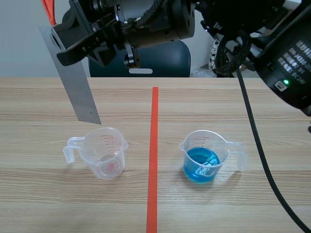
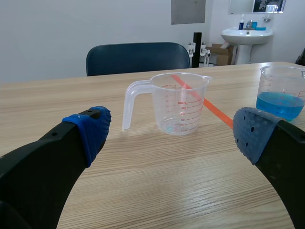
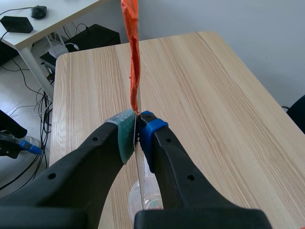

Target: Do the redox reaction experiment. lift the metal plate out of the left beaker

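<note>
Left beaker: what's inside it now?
No plate inside the left beaker; the metal plate hangs above it, clamped in the right pincer. Only a faint tint shows at its bottom; clear liquid cannot be ruled out.

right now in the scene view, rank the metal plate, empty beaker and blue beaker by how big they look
1. metal plate: looks largest, though it is raised nearer the camera.
2. empty beaker and beaker of blue liquid: look alike, not ranked.

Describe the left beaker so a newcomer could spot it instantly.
Find the orange-red tape line down the table's middle. The left beaker stands on its left side, just below the hanging metal plate. Unlike the right beaker, it holds no blue liquid.
</note>
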